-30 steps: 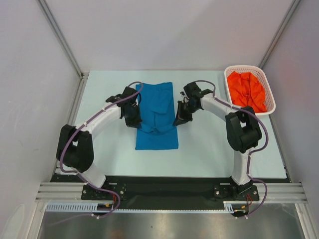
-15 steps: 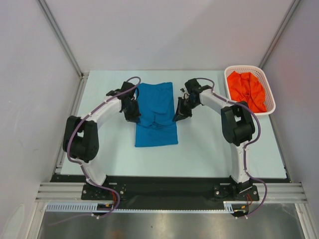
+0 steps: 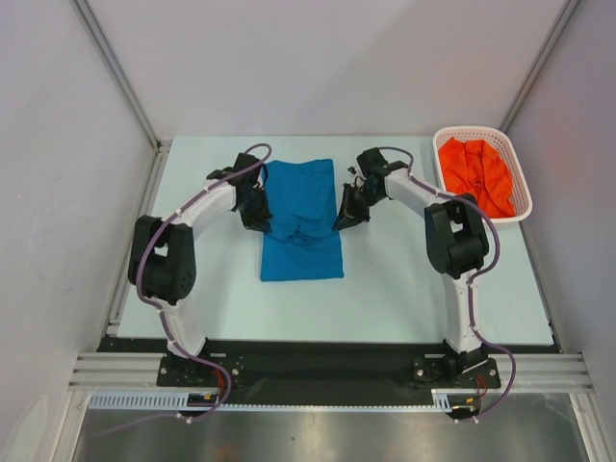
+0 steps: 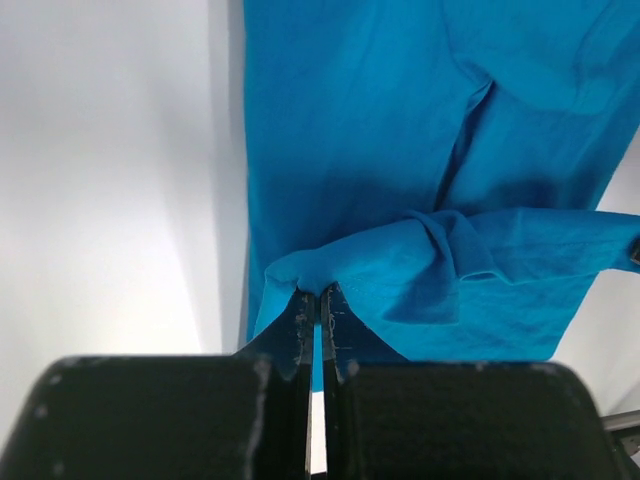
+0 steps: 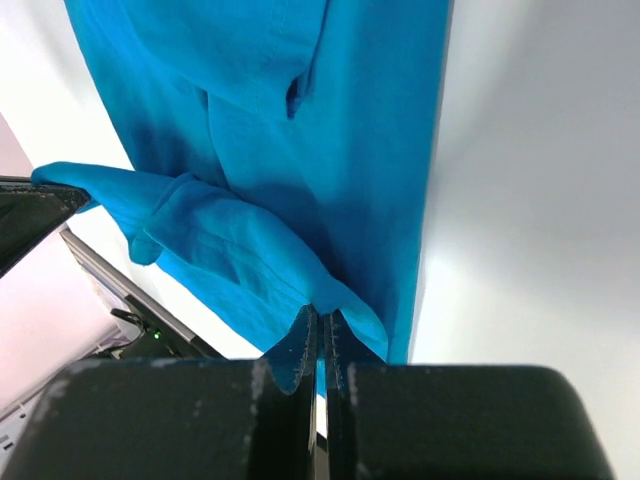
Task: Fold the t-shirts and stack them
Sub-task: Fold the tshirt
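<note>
The blue t-shirt [image 3: 302,219] lies in a long folded strip on the table's middle. My left gripper [image 3: 258,218] is shut on its left edge, and the pinched cloth [image 4: 330,270] bunches at the fingertips. My right gripper [image 3: 345,216] is shut on its right edge [image 5: 340,290]. Both hold a lifted fold across the shirt's middle. The orange-red t-shirt [image 3: 474,175] lies crumpled in the white basket [image 3: 520,183] at the back right.
The basket stands at the table's far right corner. The pale table [image 3: 404,289] is walled by white panels on the left, back and right. A black rail [image 3: 308,361] runs along the near edge by the arm bases.
Both grippers have carried the shirt's lifted fold a little toward the back. The arms' elbows have swung back with them. The shirt's near edge has drawn back slightly.
</note>
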Robot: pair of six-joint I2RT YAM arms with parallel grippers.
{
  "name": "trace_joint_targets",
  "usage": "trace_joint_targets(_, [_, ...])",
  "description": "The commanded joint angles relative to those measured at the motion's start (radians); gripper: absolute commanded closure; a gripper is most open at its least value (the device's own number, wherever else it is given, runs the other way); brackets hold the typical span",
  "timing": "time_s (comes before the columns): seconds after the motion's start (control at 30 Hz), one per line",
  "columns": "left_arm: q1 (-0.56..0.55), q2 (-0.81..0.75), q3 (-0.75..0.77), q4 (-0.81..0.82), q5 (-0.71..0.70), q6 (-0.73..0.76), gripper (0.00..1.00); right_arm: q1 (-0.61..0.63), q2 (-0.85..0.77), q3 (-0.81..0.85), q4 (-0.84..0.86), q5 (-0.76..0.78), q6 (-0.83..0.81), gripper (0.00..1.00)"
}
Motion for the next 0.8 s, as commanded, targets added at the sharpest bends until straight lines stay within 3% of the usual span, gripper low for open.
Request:
trace_joint_targets(0.0, [0.013, 0.019, 0.059, 0.014, 0.010, 0.023, 0.99, -0.015, 0.020, 0.056, -0.017, -0.025, -0.015, 0.98])
trace_joint_targets(0.2, [0.019, 0.046, 0.084, 0.009, 0.012, 0.020, 0.97, -0.020, 0.060, 0.106, -0.037, -0.038, -0.028, 0.95])
trace_joint_targets(0.27, [0.022, 0.053, 0.087, 0.009, 0.010, 0.017, 0.92, -0.023, 0.064, 0.109, -0.045, -0.040, -0.031, 0.94])
trace_joint_targets(0.47, [0.032, 0.050, 0.121, -0.008, -0.040, 0.014, 0.61, -0.051, 0.069, 0.149, -0.030, -0.034, -0.028, 0.70])
trace_joint_targets(0.63, [0.032, -0.095, 0.127, -0.017, -0.134, 0.017, 0.51, -0.042, 0.043, 0.221, -0.132, 0.046, -0.073, 0.52])
trace_joint_targets(0.7, [0.032, -0.185, 0.089, -0.008, -0.112, 0.026, 0.50, -0.002, -0.038, 0.166, -0.157, 0.137, -0.114, 0.42])
trace_joint_targets(0.77, [0.029, -0.249, -0.005, 0.003, -0.035, 0.032, 0.53, 0.035, -0.097, 0.120, -0.181, 0.240, -0.182, 0.38])
